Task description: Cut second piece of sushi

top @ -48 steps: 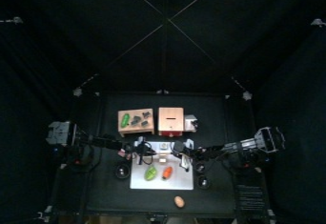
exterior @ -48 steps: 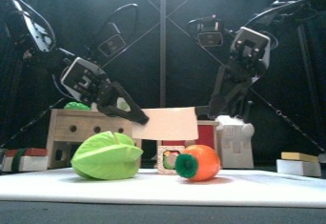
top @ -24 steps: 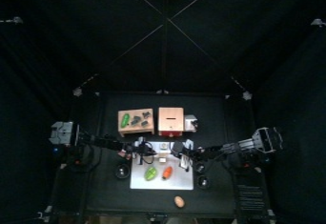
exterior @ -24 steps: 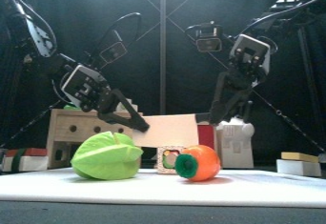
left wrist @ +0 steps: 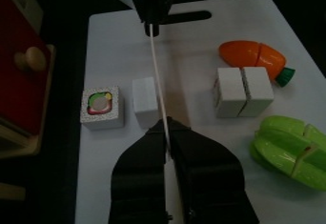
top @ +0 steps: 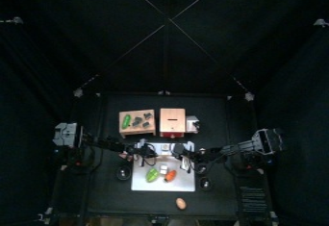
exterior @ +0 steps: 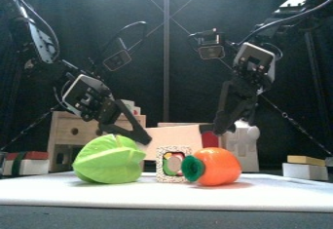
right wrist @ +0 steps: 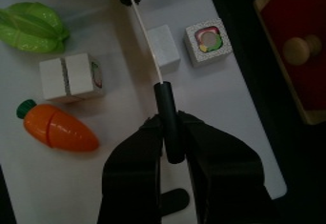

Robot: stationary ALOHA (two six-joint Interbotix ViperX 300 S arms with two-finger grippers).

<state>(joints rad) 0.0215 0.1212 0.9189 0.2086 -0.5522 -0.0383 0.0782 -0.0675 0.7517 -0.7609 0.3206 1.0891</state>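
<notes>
Your right hand [right wrist: 166, 121] was closed on the black handle of the knife [right wrist: 162, 96]. The thin white blade ran out from it, edge-on, toward the other arm. Your left hand [left wrist: 167, 129] met it from the opposite end, jaws pressed together with the blade coming out from between them, so both hands gripped the one knife.

Beside the blade lay the white sushi piece just cut from the roll, and the blade ran along its side nearest the middle of the board. Just beside that piece, on the side away from the blade, lay the other cut sushi piece [left wrist: 101, 108], flat with its green and red filling facing up.

Across the blade sat a pair of white blocks [left wrist: 242, 91], side by side and touching. An orange carrot [left wrist: 250, 55] with a green tip lay near them, and a green fruit [left wrist: 295, 148] lay on their other side.

All of it rested on a white cutting board [left wrist: 192, 32] on the dark tabletop [left wrist: 32, 192]. A red box [right wrist: 300, 37] with a wooden knob stood off the board, past the cut pieces.
</notes>
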